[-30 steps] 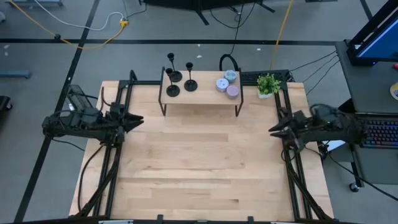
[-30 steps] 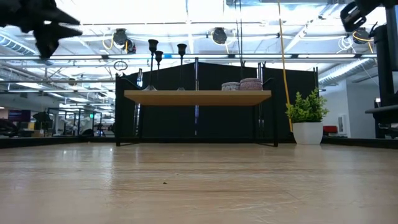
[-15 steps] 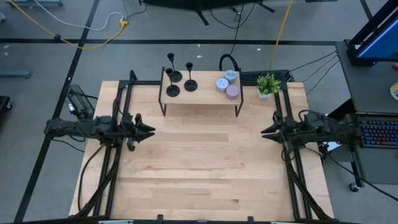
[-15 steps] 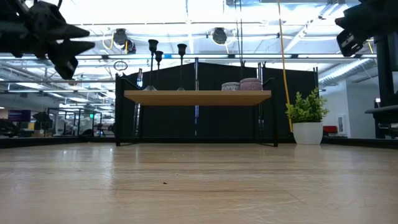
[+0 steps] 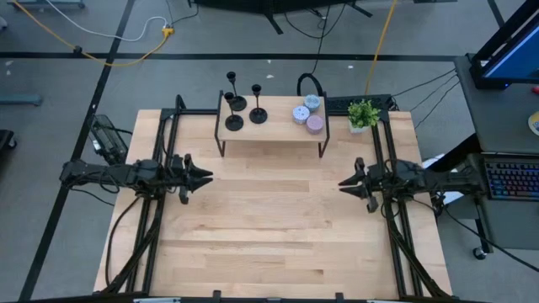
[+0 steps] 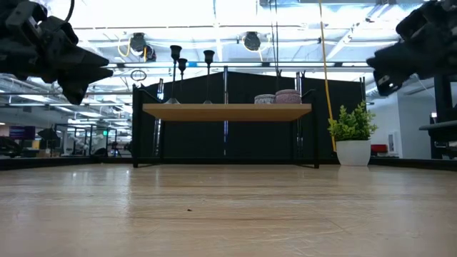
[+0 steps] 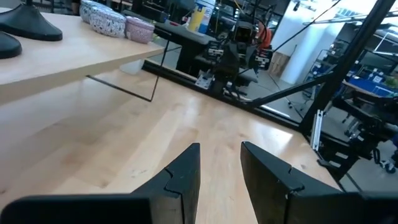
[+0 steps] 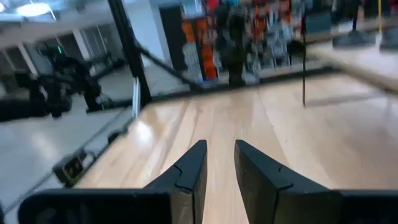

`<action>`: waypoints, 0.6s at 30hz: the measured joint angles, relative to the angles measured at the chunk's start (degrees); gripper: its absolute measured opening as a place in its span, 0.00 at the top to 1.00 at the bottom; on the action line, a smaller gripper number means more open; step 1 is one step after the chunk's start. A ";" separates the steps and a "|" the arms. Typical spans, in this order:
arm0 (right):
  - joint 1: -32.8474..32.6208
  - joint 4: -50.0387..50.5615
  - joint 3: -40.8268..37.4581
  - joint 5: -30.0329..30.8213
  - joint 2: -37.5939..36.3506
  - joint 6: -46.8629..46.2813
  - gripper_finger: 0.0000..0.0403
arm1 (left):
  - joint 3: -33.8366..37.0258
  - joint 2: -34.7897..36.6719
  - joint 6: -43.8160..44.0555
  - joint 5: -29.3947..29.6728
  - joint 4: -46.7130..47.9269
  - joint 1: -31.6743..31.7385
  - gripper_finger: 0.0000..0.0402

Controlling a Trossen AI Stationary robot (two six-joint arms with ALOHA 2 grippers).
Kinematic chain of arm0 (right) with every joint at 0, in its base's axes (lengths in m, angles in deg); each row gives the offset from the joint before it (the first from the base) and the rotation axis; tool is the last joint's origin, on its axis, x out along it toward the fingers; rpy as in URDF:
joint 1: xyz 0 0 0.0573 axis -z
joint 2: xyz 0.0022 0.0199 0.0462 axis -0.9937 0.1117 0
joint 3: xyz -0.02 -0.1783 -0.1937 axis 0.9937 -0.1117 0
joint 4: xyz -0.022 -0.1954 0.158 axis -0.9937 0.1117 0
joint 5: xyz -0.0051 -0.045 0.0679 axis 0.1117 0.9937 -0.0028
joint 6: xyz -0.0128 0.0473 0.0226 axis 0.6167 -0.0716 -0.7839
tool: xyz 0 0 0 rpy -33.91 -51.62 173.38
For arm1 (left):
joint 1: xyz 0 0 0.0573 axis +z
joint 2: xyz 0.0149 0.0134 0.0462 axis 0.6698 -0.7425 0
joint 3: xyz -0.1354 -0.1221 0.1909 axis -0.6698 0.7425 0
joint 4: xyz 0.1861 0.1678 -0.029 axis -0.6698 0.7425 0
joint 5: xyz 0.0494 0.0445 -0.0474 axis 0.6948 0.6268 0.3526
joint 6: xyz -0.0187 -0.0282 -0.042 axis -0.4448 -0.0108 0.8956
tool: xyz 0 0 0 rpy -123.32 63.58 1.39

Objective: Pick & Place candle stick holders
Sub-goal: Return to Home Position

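Note:
Three black candle stick holders (image 5: 234, 120) (image 5: 258, 114) (image 5: 232, 81) stand by their disc bases on the left part of a small wooden shelf (image 5: 271, 130) at the table's far side. Their stems show in the low view (image 6: 176, 56). My left gripper (image 5: 208, 177) hovers level over the table's left side, pointing toward the middle, fingers apart (image 7: 221, 152) with nothing between them. My right gripper (image 5: 342, 186) hovers over the right side, facing it, its fingers also apart (image 8: 221, 149) and holding nothing. Both are well short of the shelf.
Pastel round pucks (image 5: 307, 112) sit on the shelf's right part. A small potted plant (image 5: 363, 114) stands at the table's far right. Black frame rails run along both table sides. Bare wooden tabletop (image 5: 269, 227) lies between and in front of the arms.
Both arms have come down. My left gripper has gone toward the table's middle from the left, my right gripper from the right. Neither has taken hold of anything, and the holders stand where they were.

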 joint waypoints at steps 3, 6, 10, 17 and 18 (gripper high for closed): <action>0.00 -6.55 -4.08 0.09 -0.09 0.68 0.82 | 0.02 0.00 -0.23 0.07 0.97 0.00 0.70; 0.00 -8.22 -5.55 0.00 -0.05 1.43 0.82 | 0.02 0.00 -0.38 0.20 1.34 0.00 0.70; 0.00 -7.90 -5.61 0.08 0.28 1.59 0.82 | 0.03 0.00 -0.97 1.10 1.81 0.00 0.70; 0.00 -6.72 -5.70 -0.03 0.31 1.58 0.82 | 0.03 0.00 -1.28 2.95 2.57 0.00 0.70; 0.00 -6.73 -5.70 -0.04 0.34 1.59 0.82 | 0.02 0.00 -1.06 3.00 2.57 0.00 0.70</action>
